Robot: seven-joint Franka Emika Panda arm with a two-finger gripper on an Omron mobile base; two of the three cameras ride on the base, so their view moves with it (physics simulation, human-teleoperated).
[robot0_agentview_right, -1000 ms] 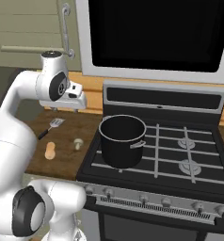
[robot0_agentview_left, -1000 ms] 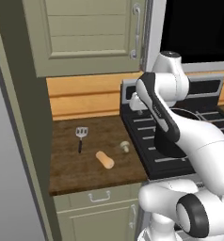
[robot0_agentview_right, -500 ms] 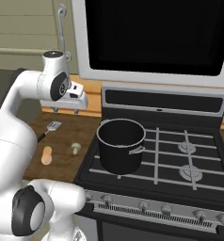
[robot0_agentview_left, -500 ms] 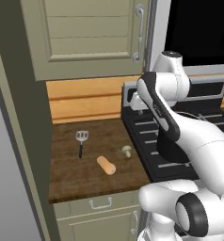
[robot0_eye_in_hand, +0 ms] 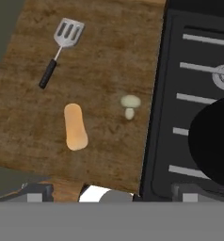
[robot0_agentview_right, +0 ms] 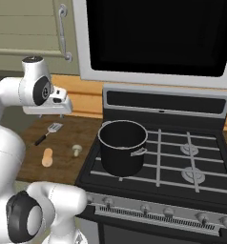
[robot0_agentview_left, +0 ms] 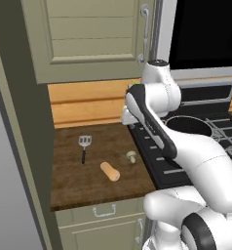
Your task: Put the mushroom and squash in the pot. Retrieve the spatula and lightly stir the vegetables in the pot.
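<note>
Driving has only slightly shifted both base views: against the pictures a second ago the whole scene sits a little differently in frame, and the stove and pot lie in nearly the same place in the right base view. I read this as the base moving, not the things; mushroom, squash and spatula keep the same layout relative to one another on the surface.

End effector (robot0_agentview_right: 58,112): hangs high over the wooden surface (robot0_agentview_left: 74,183), near the stove-side edge, jaws spread wide and empty, nothing between them. It has held that spread through the last second.

Positions now:
- mushroom (robot0_eye_in_hand: 130,105): on the surface, close to the edge that meets the stove, cap and short stem visible, lying on its side.
- squash (robot0_eye_in_hand: 75,126): on the surface, toward the front edge, beside the mushroom but apart from it.
- spatula (robot0_eye_in_hand: 61,48): flat on the surface toward the back, well apart from both vegetables.
- pot (robot0_agentview_right: 122,147): upright on the stove (robot0_agentview_right: 182,181), over the front left burner; nothing visible inside.

Judgement: no step of the task is done yet. The repositioning looks like set-up for a first pick, likely the mushroom.

Count: one mushroom, one squash, one spatula, one pot, one end effector.
</note>
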